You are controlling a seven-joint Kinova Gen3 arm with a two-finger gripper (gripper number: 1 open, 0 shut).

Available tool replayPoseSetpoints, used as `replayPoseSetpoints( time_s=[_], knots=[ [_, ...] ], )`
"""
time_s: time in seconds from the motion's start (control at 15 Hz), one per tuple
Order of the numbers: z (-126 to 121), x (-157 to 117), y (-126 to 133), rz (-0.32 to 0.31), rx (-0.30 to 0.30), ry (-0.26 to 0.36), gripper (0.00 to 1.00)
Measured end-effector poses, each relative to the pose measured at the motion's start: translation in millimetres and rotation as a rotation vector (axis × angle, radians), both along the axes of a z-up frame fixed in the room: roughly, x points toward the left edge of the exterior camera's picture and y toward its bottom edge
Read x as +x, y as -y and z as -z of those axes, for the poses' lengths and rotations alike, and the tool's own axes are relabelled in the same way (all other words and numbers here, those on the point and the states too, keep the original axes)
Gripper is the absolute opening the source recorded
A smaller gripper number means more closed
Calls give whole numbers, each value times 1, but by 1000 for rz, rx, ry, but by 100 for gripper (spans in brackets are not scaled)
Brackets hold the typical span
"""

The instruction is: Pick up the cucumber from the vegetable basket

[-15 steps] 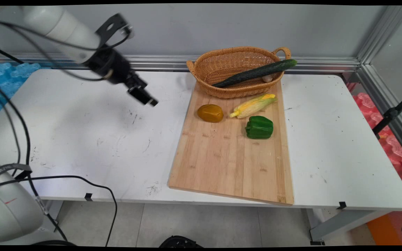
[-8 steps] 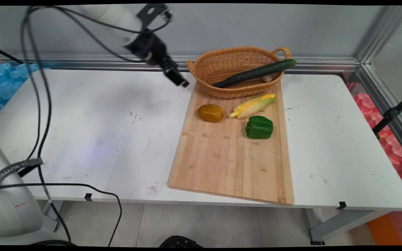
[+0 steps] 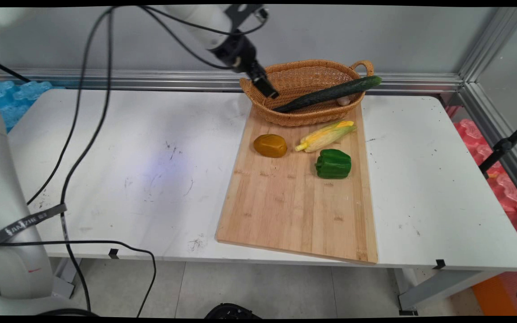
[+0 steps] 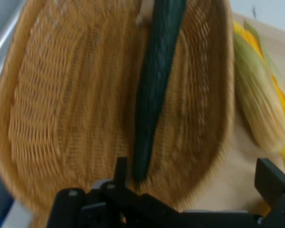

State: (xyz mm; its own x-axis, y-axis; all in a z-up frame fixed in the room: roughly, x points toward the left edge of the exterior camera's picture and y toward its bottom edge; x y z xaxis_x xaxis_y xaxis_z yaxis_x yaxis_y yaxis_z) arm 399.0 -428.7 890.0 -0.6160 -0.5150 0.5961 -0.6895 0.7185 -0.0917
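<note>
Back toward my base the white table (image 3: pixel 106 157) lies bare, with scuff marks, so that side gives me wide room to swing. My gripper (image 3: pixel 269 92) hangs over the left end of the wicker basket (image 3: pixel 303 117), just above its rim. In the hand view my fingers (image 4: pixel 270 180) are spread apart with nothing between them.

The thing nearest me is the cucumber (image 3: pixel 330 93). It lies slantwise in the basket, its near tip down on the woven floor just below me, its far end propped on the right rim and jutting past it. I judge it firm, fairly light and smooth-skinned, so likely to slip or roll. Its middle, where it rises clear of the weave, looks the best place for a hold. A small pale thing (image 3: pixel 343 101) sits beneath it near the right rim; I cannot tell what it is.

The basket stands on the far end of the cutting board (image 3: pixel 294 211). Nearer lie a yellow-brown fruit (image 3: pixel 270 145), an ear of corn (image 3: pixel 326 136) and a green pepper (image 3: pixel 333 163), each apart from the others. The board's near half is open. The basket's walls and handle hem me in, and the metal rail (image 3: pixel 151 80) runs close behind.
</note>
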Motion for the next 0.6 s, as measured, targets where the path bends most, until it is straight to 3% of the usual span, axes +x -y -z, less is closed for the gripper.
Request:
replayPoseSetpoints(
  time_s=[0.6],
  knots=[
    [45,-60,97,69,-25,8,100]
  ],
)
